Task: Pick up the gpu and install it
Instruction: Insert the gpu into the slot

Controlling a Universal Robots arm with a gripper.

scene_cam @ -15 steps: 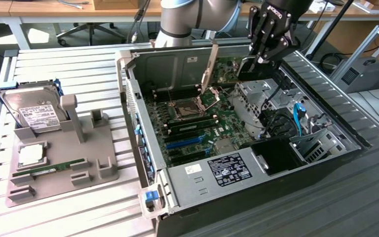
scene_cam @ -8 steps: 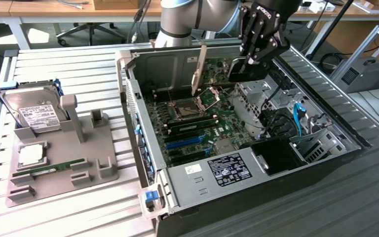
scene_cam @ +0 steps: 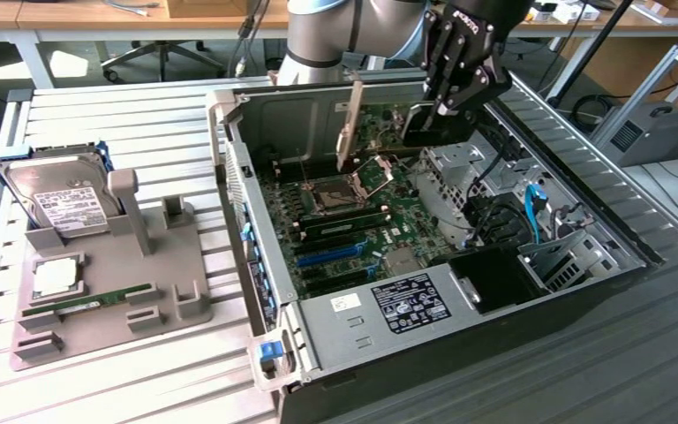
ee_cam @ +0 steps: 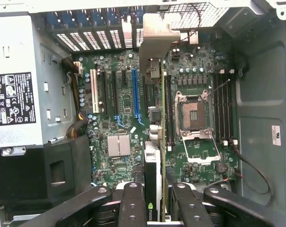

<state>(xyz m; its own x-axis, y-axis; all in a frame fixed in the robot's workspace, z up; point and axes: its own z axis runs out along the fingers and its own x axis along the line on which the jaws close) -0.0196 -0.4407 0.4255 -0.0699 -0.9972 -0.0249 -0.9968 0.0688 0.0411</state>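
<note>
My gripper [ee_cam: 156, 198] is clamped on the gpu [ee_cam: 153, 165], with its black bolted fingers [ee_cam: 133, 203] pinching the thin black card edge-on. The card's silver bracket is at the far end, above the motherboard [ee_cam: 117, 118] inside the open grey metal case [ee_cam: 261, 94]. A black label [ee_cam: 13, 98] on the silver box [ee_cam: 48, 71] carries white print too small for me to read.

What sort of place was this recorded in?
Probably a robotics lab or workshop: the gripper holds a gpu in an open PC case on a slatted metal table, a fixture beside it holds a hard drive, and desks and an office chair stand behind.
</note>
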